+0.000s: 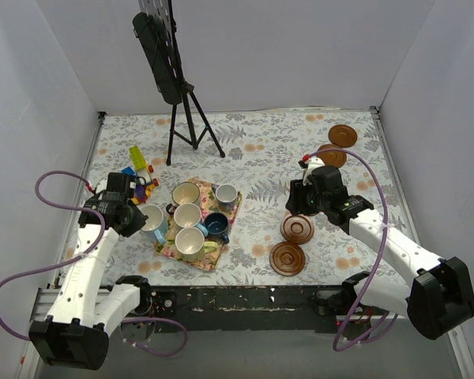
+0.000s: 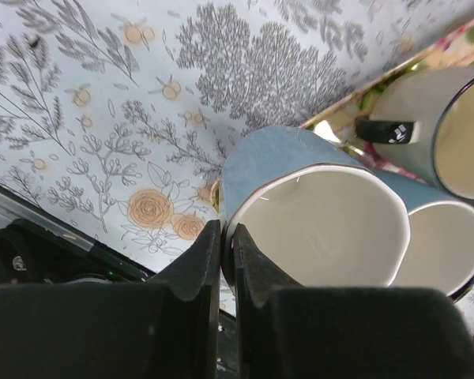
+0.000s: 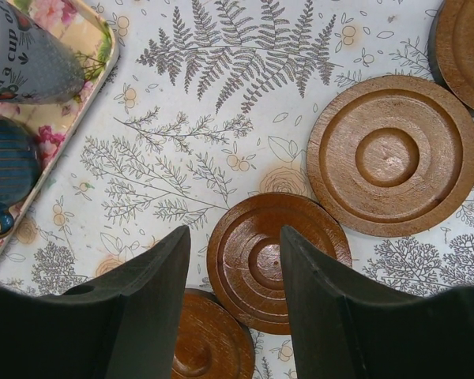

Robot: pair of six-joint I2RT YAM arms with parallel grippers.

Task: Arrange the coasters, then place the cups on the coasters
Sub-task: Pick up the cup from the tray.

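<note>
Right now the left hand (image 2: 226, 234) is shut narrow on the rim of a light-blue ceramic cup (image 2: 268, 162), one finger outside the wall and one inside the pale mouth. In the left wrist view the cup's body runs up and to the right from the fingers. In the top view it sits left of centre, at the left edge of the rectangular floral tray where the other cups cluster. Whether its base is clear of the tabletop (image 1: 261, 158) I cannot tell.

The coming move turns on direction. The round reddish-brown wooden coasters (image 1: 297, 228) all lie to the right, beyond the tray and well apart from this hand, so I judge the cup must cross over the other cups.

The right hand (image 3: 237, 237) is much nearer them. Its fingers stand wide and empty over one coaster (image 3: 257, 276), which seems to overlap another at the frame's bottom. Two further coasters (image 1: 342, 135) sit at the upper right.
</note>
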